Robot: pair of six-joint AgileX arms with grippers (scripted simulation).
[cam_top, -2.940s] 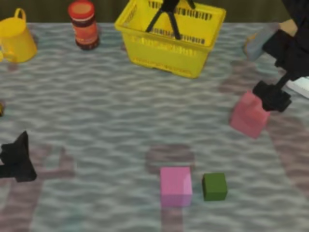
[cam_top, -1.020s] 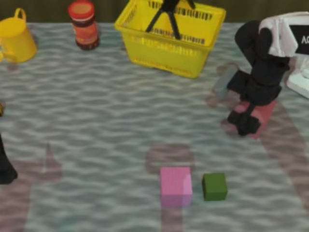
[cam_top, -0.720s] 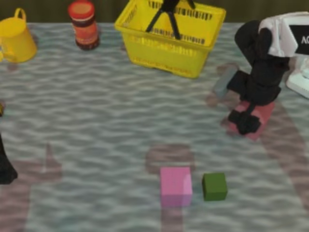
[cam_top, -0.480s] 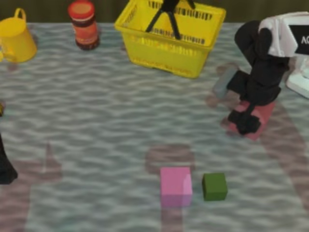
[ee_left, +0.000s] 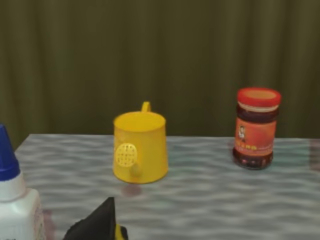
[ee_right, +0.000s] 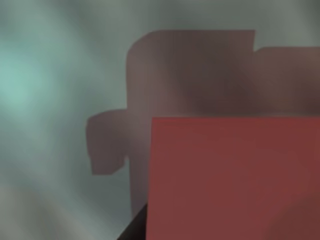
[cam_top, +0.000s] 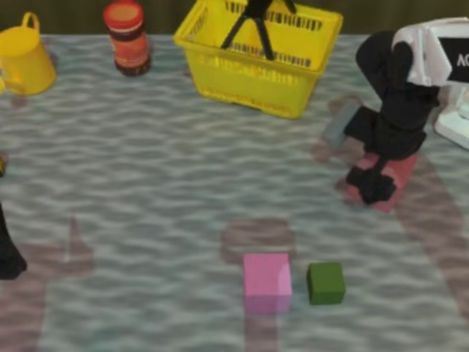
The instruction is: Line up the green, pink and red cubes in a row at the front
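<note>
The red cube (cam_top: 402,173) lies at the mid right of the table, mostly covered by my right arm. My right gripper (cam_top: 374,185) is down over it, and in the right wrist view a dark finger (ee_right: 137,228) lies against the side of the red cube (ee_right: 235,180), so it reads as shut on it. The pink cube (cam_top: 267,282) and the smaller green cube (cam_top: 325,283) sit side by side near the front, a small gap between them. My left gripper (cam_top: 7,257) is parked at the table's left edge.
At the back stand a yellow basket (cam_top: 220,77), a red-lidded jar (cam_top: 127,37) and a yellow watering can (cam_top: 26,59). A white object (cam_top: 458,121) lies at the right edge. A white bottle with a blue cap (ee_left: 12,200) is near the left arm.
Since 2.9 s ago my right arm swung over the red cube and came down on it, and my left arm drew back to the left edge. Nothing moved in the last second.
</note>
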